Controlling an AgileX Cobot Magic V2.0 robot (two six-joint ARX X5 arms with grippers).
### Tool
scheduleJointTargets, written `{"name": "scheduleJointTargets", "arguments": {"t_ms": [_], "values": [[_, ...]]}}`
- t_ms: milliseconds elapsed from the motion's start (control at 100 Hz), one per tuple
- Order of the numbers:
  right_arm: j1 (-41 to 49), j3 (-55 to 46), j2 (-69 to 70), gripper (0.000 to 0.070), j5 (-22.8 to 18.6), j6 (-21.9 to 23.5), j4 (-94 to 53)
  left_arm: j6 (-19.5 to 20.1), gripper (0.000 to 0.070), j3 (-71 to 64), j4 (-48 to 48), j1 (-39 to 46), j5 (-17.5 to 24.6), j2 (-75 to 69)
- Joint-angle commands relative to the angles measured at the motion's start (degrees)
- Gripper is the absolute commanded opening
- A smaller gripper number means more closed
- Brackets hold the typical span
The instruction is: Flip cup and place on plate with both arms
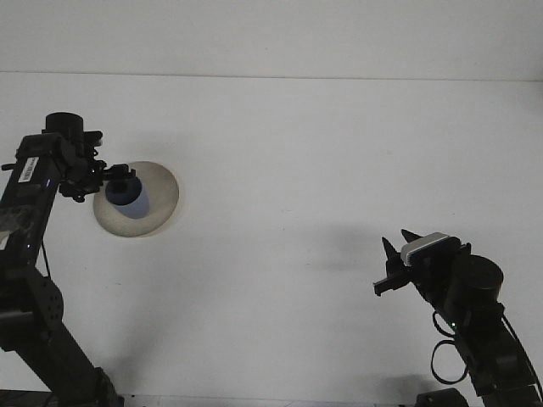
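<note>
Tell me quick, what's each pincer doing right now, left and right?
Left pincer: at the cup on the plate; open or closed cannot be told.
Right pincer: open, holding nothing, above the table.
</note>
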Motion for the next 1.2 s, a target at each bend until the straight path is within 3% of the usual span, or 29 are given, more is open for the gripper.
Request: {"name": "scheduleJointTargets", "arguments": {"t_ms": [0,410,630,710,790,950,1060,1190], "values": [[0.11,0.17,0.22,0.0276,-0.09,0.57,0.72,0.92,0.0432,2.89,0.00,0.13,0.31,-3.39],[-0.02,0.09,2.40,0.0276,2.43,1.36,5.66,-0.42,0.0405,2.99,0.52,0.13,1.88,-28.09],[-1.11,0.07,2.62,0.0274,8.09,3.74,10.54,0.22,0.0125,-3.67,2.64,0.13,3.89,-38.42],[-2.97,-0.02,1.90,0.0180,8.52,3.74,11.04,1.49,0.0003,-11.78,7.85,0.15,3.89,-43.69],[-5.22,-1.03,0.83,0.0000,8.50,3.76,12.37,1.84,0.0014,-22.80,16.11,0.20,3.58,-49.96],[-9.49,-5.99,-3.56,0.0000,8.02,6.32,18.86,2.93,0.0014,-48.52,37.42,0.20,3.17,-63.71],[-11.43,-9.09,-6.29,0.0000,7.34,6.38,23.43,1.07,0.0014,-62.73,50.49,0.20,3.13,-71.80],[-12.07,-9.79,-7.39,0.0000,7.39,6.14,24.35,-0.98,0.0012,-70.77,56.39,0.20,2.86,-77.07]]}}
